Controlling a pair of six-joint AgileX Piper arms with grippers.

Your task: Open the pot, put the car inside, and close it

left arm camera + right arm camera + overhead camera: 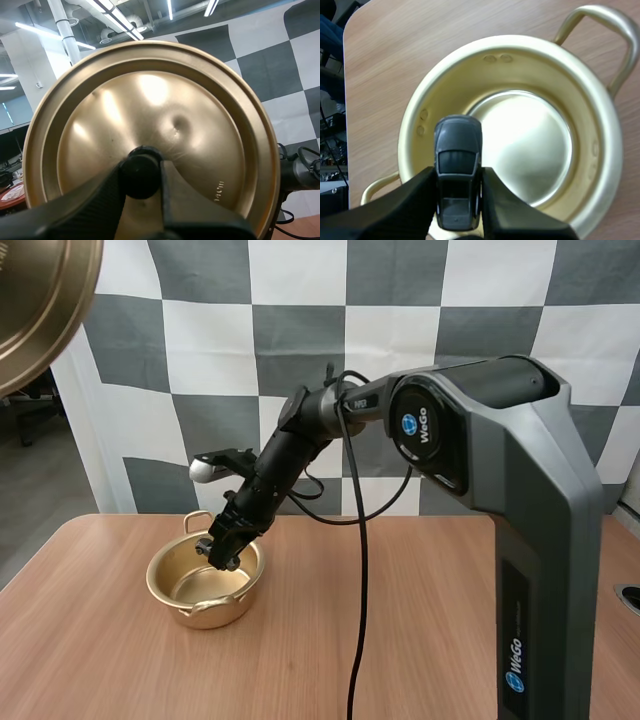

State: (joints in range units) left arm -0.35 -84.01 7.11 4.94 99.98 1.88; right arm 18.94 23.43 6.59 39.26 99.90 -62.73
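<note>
A gold pot stands open on the wooden table, its two loop handles showing. My right gripper hangs over the pot's rim, shut on a small dark grey toy car. The car is held above the pot, over its inner wall. The gold lid is raised high at the far left. My left gripper is shut on the lid's black knob, and the lid faces the left wrist camera with its top side.
The right arm's grey base column stands at the table's right side. A round fitting sits at the table's right edge. Bare wood lies in front of and left of the pot.
</note>
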